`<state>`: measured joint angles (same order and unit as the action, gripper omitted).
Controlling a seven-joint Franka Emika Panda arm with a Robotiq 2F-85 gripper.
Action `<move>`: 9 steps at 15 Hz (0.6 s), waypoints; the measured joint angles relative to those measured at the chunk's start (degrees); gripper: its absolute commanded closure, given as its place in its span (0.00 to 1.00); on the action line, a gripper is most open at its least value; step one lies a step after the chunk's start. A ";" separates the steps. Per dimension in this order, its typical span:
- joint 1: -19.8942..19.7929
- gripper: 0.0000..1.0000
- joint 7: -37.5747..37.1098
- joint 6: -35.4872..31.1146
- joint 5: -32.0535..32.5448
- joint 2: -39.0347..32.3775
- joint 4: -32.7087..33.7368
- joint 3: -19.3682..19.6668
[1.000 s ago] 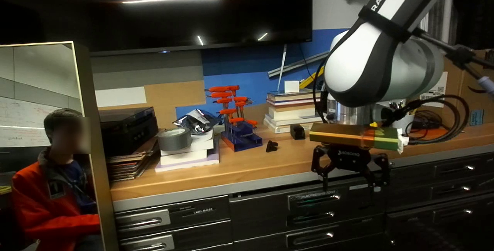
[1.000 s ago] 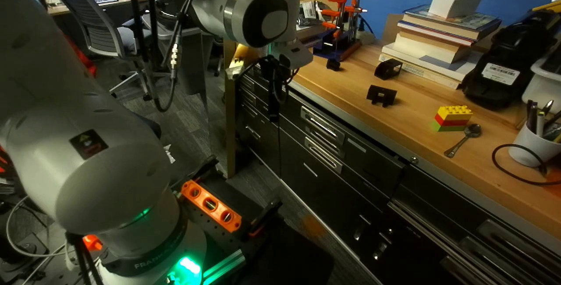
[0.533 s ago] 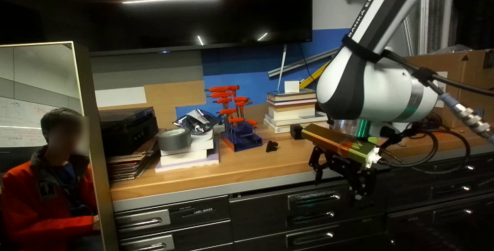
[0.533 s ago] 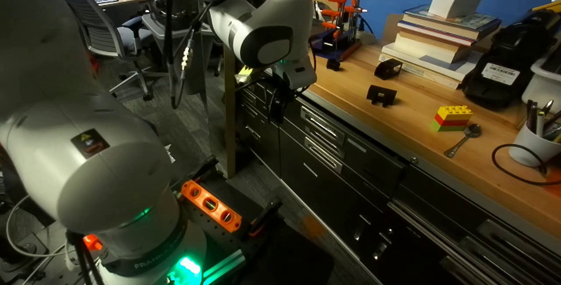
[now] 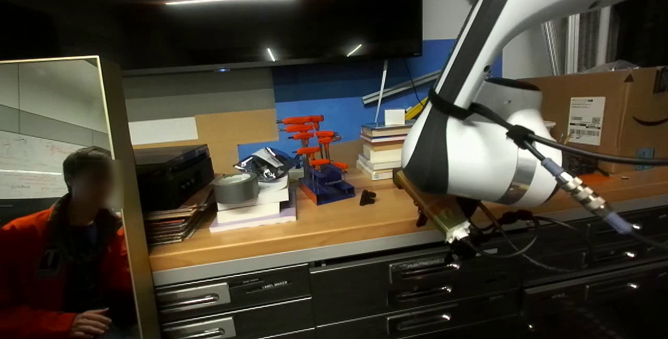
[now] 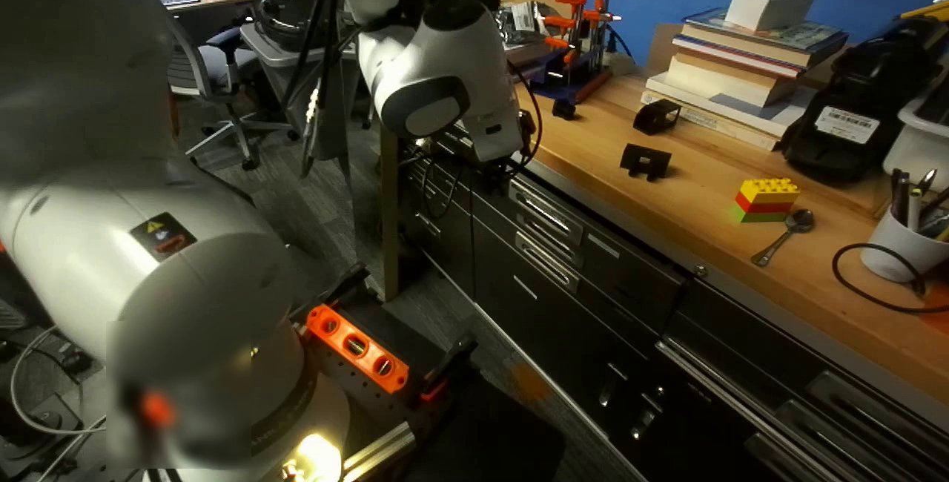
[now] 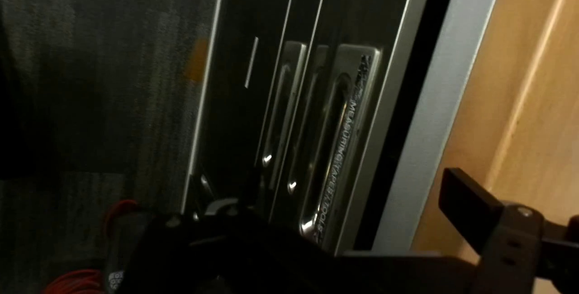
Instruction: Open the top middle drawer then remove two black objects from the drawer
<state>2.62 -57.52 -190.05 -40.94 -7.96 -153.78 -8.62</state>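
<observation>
The top middle drawer is a wide dark grey front with a silver handle, and it looks shut. It also shows in the other exterior picture and in the wrist view, where its label reads about measuring tapes. A dark gap runs along its top edge. My gripper is open and empty, in front of the cabinet. In that view one finger lies over the counter, the other over the drawer fronts. In both exterior views its fingers are mostly hidden. The drawer's inside and any black objects there are hidden.
Small black pieces lie on the wooden counter: one near the tool rack, one by the books, one nearer the edge; whether they are the task's, I cannot tell. Toy bricks and a spoon lie further along.
My hand has turned and moved left in an exterior view, near the counter edge. The gripper has swung mostly out of sight there. The base light went from green to yellowish white.
</observation>
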 measured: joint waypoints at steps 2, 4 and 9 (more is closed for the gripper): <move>1.47 0.00 -1.51 -6.17 -0.69 -3.28 -0.04 -0.14; 3.22 0.00 -1.92 -9.97 -1.59 -6.52 -0.11 0.43; 5.91 0.00 -1.95 -13.35 -3.86 -12.03 0.93 1.81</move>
<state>8.54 -59.47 -203.40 -44.81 -19.99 -152.84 -6.81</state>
